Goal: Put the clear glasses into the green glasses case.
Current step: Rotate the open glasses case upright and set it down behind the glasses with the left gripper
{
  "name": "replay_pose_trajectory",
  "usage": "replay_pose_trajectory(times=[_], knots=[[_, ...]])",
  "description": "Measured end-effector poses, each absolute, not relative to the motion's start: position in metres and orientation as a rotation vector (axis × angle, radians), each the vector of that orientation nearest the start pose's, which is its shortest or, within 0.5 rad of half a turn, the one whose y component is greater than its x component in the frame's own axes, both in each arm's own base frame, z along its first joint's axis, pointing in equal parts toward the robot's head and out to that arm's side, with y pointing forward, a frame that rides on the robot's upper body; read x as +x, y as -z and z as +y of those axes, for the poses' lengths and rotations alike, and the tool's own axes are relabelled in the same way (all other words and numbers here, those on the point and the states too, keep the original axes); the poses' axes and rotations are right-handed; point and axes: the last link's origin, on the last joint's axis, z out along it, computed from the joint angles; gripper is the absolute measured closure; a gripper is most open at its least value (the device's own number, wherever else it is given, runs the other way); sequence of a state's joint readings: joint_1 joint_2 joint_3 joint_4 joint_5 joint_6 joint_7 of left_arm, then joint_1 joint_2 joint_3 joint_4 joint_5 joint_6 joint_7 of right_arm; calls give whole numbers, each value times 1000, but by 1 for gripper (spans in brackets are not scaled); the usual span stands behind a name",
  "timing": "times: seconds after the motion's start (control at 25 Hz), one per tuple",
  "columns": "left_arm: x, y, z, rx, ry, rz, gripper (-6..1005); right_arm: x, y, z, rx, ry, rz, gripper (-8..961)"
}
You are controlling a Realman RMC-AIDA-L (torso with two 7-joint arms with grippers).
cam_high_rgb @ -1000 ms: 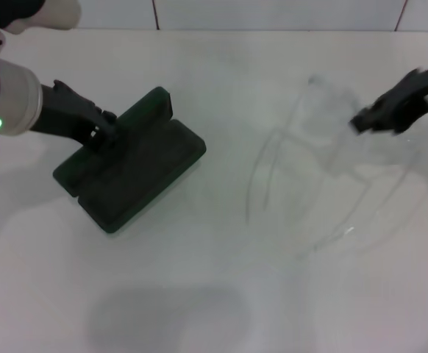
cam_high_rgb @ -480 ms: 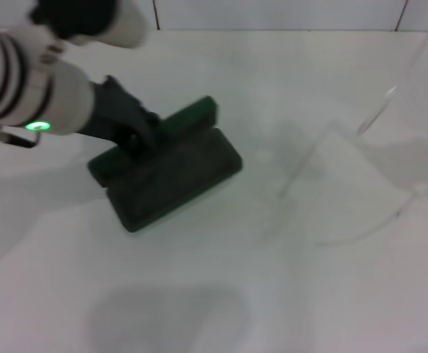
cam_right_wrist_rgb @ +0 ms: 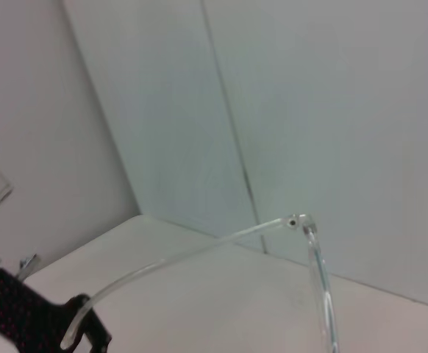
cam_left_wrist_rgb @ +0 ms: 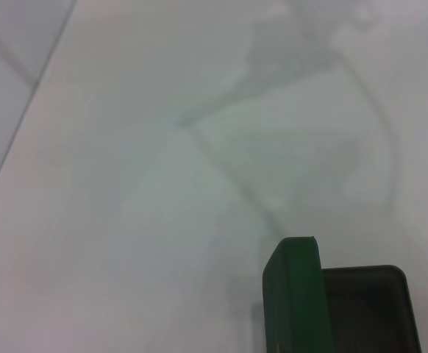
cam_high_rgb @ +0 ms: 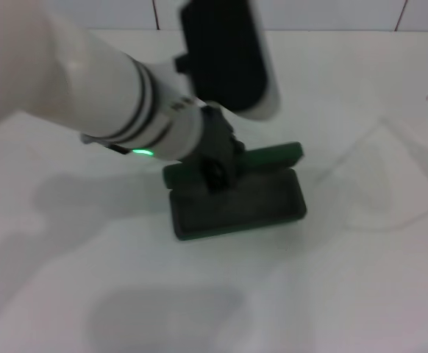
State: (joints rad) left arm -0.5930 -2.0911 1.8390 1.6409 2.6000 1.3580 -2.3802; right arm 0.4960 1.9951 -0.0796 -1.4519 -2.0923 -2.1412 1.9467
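**Open case under the left arm, glasses seen only by the right wrist**

In the head view the green glasses case [cam_high_rgb: 236, 197] lies open on the white worktop [cam_high_rgb: 332, 294] just right of centre; its dark lined tray faces up and the green lid stands along the tray's 12 o'clock edge; the left arm comes in from 10 o'clock as a thick white sleeve with a small green light [cam_high_rgb: 142, 153]; its dark left gripper [cam_high_rgb: 218, 158] sits near the middle of the case's 12 o'clock edge, where lid and tray meet; whether the fingers are closed on the case or only resting there cannot be told, since the wrist hides them.

The left wrist view shows the lid's green edge and part of the lined tray of the case [cam_left_wrist_rgb: 302, 294], with bare pale worktop beyond; that arm's own fingers do not show in it.

The clear glasses [cam_right_wrist_rgb: 302, 228] appear in the right wrist view, off the worktop against a pale tiled wall [cam_right_wrist_rgb: 332, 110]; one thin arm runs from the hinge down to a dark dotted part at the picture's edge [cam_right_wrist_rgb: 23, 316]; what that part is cannot be told, nor whether the right fingers are clamped on the glasses; the right gripper itself does not show in the head view; only faint thin lines lie on the worktop at 3 o'clock of the case.
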Motion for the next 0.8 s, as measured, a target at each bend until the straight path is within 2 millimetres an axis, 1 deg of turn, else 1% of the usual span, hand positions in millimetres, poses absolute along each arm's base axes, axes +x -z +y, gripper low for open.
replay_pose_trajectory(times=[0.16, 0.28, 0.44, 0.6, 0.8], knots=[[-66, 74, 317, -2792, -431, 230, 799, 269, -222, 256, -2266, -702, 757, 861], [-56, 85, 318, -2819, -421, 314, 798, 278, -227, 251, -2213, -725, 754, 861], [-47, 96, 323, -2850, -420, 371, 797, 287, -227, 246, -2172, -711, 763, 861], [-45, 101, 328, -2861, -418, 422, 794, 291, -224, 245, -2162, -719, 778, 861], [-45, 102, 330, -2854, -409, 425, 786, 296, -222, 244, -2147, -729, 787, 861]])
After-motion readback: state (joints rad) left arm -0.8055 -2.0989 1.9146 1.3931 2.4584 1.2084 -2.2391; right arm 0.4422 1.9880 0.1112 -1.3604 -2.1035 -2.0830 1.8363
